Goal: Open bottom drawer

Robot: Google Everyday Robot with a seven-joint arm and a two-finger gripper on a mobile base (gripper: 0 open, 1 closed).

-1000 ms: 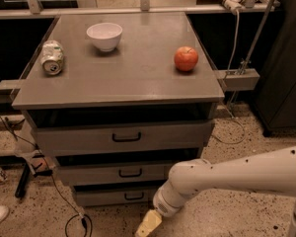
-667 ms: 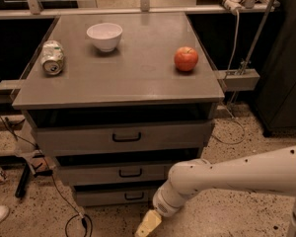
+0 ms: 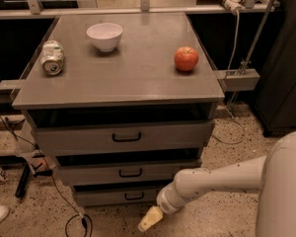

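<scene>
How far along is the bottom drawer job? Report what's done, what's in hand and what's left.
Done: nothing on the drawer itself. The bottom drawer looks closed. In hand: the approach. The gripper hangs low near the floor, just below and right of the drawer's black handle, apparently not touching it. Left: bring the gripper up to the handle, take hold and pull the drawer out.

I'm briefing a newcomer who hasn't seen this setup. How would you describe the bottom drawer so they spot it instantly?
Find the grey cabinet with a bowl, can and apple on top; three drawer fronts stack beneath. The bottom drawer is the lowest, by the floor, with the gripper just below its right end. It is the narrowest, shortest front, with the smallest black handle.
</scene>
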